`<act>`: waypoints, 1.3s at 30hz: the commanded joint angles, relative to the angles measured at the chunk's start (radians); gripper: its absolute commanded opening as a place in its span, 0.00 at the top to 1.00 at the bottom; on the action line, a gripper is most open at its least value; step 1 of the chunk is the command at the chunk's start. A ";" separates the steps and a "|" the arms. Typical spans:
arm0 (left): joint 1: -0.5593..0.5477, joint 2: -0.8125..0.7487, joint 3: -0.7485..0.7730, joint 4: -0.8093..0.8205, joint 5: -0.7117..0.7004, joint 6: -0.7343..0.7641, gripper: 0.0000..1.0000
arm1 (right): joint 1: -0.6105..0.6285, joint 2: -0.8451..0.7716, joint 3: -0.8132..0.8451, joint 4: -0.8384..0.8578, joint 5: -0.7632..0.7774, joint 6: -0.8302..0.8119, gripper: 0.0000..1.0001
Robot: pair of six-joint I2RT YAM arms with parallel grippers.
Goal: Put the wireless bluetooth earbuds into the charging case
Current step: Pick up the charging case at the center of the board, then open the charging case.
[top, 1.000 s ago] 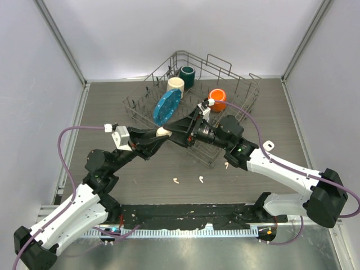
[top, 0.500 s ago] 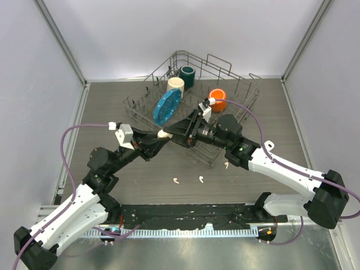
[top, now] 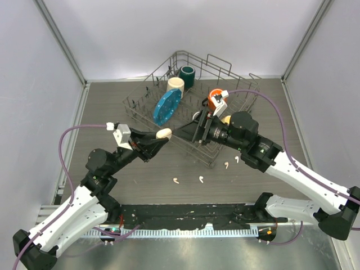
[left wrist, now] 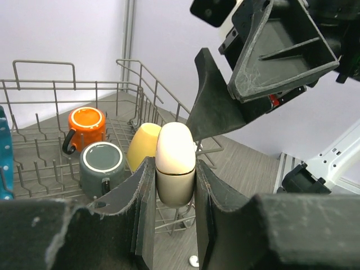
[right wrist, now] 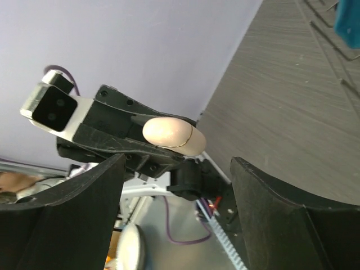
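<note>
My left gripper (top: 159, 136) is shut on a cream-beige charging case (top: 163, 133) and holds it in the air near the rack's front. In the left wrist view the case (left wrist: 175, 163) stands upright between my fingers (left wrist: 140, 191), its lid seam closed. My right gripper (top: 183, 132) is open and empty, pointing at the case from the right, a short gap away. In the right wrist view the case (right wrist: 171, 135) sits beyond my spread fingers (right wrist: 84, 197). Several tiny earbuds lie on the table: two in front (top: 176, 180) (top: 201, 179), two further right (top: 226, 165) (top: 237, 160).
A wire dish rack (top: 247, 93) stands at the back, holding a blue plate (top: 167, 106), a cream mug (top: 176, 84), a dark green mug (top: 187, 74) and an orange mug (top: 217, 98). The left wrist view shows a yellow mug (left wrist: 143, 145) and a grey mug (left wrist: 101, 163) there.
My right arm has drawn back to the right, leaving the case. An earbud that it covered now shows on the table. The left gripper with the case has barely moved.
</note>
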 commanded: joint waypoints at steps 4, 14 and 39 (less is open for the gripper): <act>-0.003 0.013 0.001 0.055 0.058 -0.013 1.00 | 0.019 0.006 0.103 -0.222 0.000 -0.292 0.27; -0.003 0.061 0.030 0.070 0.162 -0.024 1.00 | 0.025 0.040 0.097 -0.175 0.017 -0.283 0.31; -0.003 0.048 0.017 0.093 0.296 0.004 1.00 | 0.009 0.071 0.012 -0.024 0.068 -0.079 0.36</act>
